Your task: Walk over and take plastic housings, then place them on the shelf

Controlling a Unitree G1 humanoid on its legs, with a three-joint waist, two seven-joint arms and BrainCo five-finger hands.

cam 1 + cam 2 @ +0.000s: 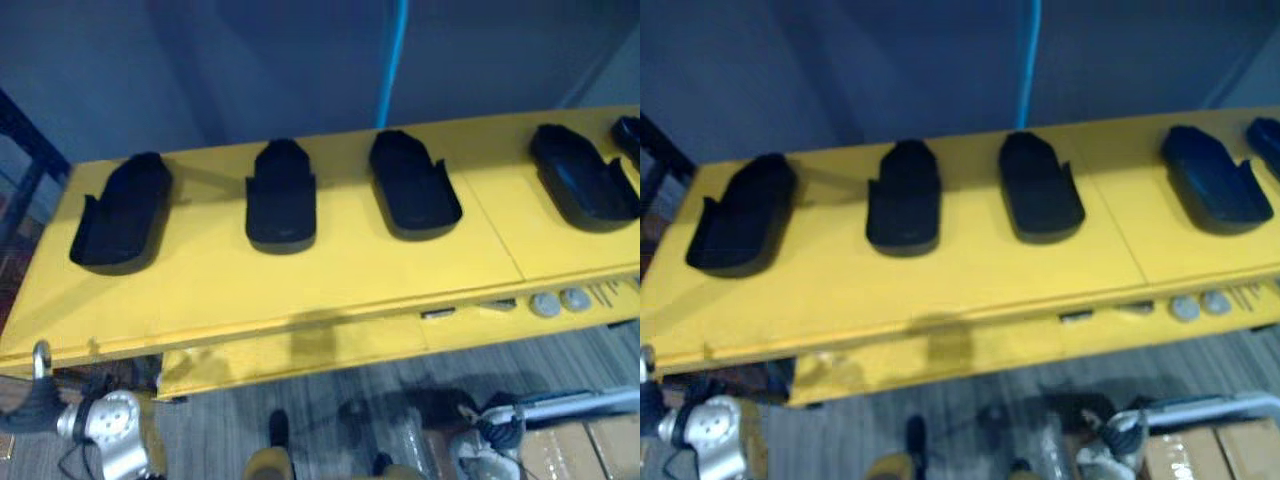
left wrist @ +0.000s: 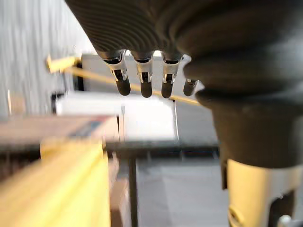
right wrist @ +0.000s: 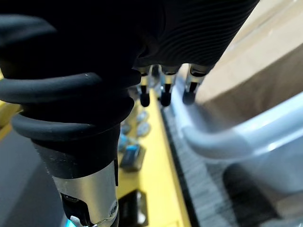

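Left hand and right hand are raised above table height, fingers straight and slack, holding nothing. Cardboard boxes sit in a pale-rimmed bin at right. Beyond, a smooth yellow table carries a spaced row of matt black, scoop-shaped plastic housings. Small silver discs, possibly washers, lie on its front ledge. A pale blue cable drops down the wall behind.

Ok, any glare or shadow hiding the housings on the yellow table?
Left eye view: no glare on the yellow table; the black housings stand out, only their hollows in shade. Right wrist view: a bright highlight on the pale bin rim. Left wrist view: a white surface glares behind the left hand.
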